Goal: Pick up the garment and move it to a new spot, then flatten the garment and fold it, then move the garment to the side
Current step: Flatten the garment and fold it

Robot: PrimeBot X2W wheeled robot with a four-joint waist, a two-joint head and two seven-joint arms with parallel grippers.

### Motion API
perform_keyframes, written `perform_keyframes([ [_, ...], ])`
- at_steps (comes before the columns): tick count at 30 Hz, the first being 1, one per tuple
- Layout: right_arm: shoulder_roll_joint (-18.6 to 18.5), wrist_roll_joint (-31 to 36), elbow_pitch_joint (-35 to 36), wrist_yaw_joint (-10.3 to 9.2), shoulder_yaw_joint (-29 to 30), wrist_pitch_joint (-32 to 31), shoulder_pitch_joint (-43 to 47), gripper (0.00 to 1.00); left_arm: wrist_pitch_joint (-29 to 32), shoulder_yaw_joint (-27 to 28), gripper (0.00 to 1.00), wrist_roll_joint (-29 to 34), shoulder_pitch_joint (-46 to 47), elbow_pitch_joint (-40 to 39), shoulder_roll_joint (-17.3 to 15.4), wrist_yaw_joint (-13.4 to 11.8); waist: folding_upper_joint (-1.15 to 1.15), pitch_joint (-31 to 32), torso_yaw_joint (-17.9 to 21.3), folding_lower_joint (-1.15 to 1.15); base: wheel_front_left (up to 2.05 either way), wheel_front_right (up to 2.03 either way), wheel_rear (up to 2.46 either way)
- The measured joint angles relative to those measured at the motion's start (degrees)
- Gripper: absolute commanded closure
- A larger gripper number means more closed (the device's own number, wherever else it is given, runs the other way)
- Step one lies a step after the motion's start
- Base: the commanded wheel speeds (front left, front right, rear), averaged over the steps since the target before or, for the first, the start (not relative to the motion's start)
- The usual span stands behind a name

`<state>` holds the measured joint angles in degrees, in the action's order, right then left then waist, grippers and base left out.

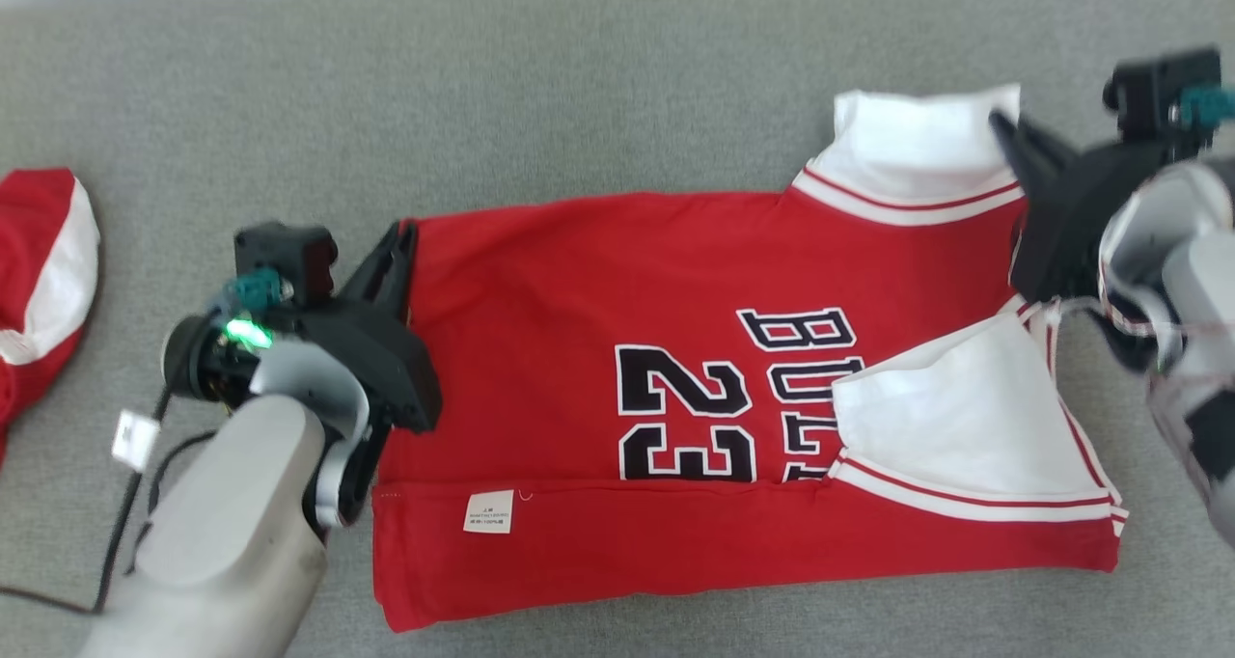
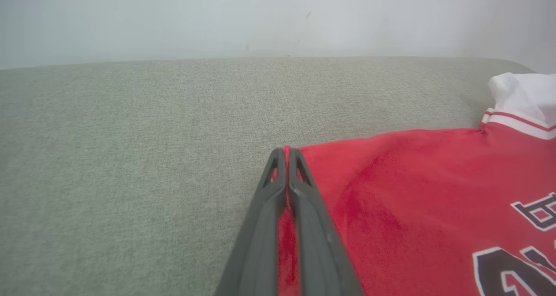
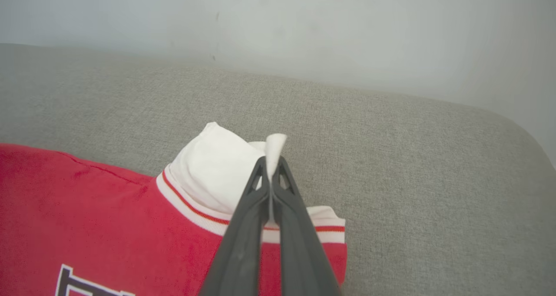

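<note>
Left end effector (image 1: 403, 238): clenched on the far hem corner of the red knit basketball jersey with white trim and black "23" lettering (image 1: 579, 349). In the left wrist view, red cloth is seen pinched between the two dark fingers (image 2: 312, 244).
Right end effector (image 1: 1003, 127): clenched on the white sleeve panel (image 1: 917, 142) at the jersey's far shoulder corner. In the right wrist view, a tip of white cloth is seen standing up past the closed fingertips.
Jersey position: laid sideways and mostly flat on the grey woven upholstered surface (image 1: 579, 89), with the hem toward the robot's left and the shoulders toward its right.
Near edge: a long strip is turned up over the body, and a small white label (image 1: 489, 511) is exposed on it. The near sleeve's white panel (image 1: 946, 426) is turned in over the lettering.
Step in hand: judged to be the fold. Flattening appears done, and the far long edge is held at both ends.
Next move: both corners would need to be raised together and carried toward the near edge at an even pace. The cloth should be kept taut between them and let go only once it is laid down.
Nearby: a second red-and-white garment (image 1: 39, 272) is seen at the left, well apart.
</note>
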<state>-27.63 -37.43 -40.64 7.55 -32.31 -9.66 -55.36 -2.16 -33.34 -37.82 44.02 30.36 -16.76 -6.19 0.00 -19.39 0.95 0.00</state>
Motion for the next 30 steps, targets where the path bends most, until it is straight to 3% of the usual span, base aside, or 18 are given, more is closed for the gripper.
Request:
perform_keyframes([
  [6, -4.95, -5.54, 10.53, 0.0, -1.02, -2.36, 9.87, 1.0, -4.22, -0.76, 1.0, 0.99, -3.48, -0.55, -0.45, 0.11, 0.0, 3.52, 0.39, 0.0, 0.0, 0.0, 0.0],
  [15, -10.03, -7.95, 20.72, 0.0, 4.04, -8.02, 23.2, 1.0, -9.05, -1.85, 1.0, 2.7, -8.65, -0.16, -1.49, -0.86, 0.0, 7.52, 1.15, -0.01, 0.0, 0.0, 0.0],
  [21, -10.23, -6.86, 25.94, 0.0, 8.59, -12.1, 30.25, 1.0, -9.7, -2.43, 1.0, 2.15, -13.36, -0.1, -1.45, -1.35, 0.0, 8.86, 1.49, -0.01, 0.0, 0.0, 0.0],
  [30, -7.37, -4.21, 31.92, 0.0, 14.11, -17.49, 37.13, 1.0, -10.29, -2.2, 1.0, 0.42, -18.27, -1.14, -1.3, -2.74, -0.01, 10.13, 1.67, -0.01, 0.0, 0.0, 0.0],
])
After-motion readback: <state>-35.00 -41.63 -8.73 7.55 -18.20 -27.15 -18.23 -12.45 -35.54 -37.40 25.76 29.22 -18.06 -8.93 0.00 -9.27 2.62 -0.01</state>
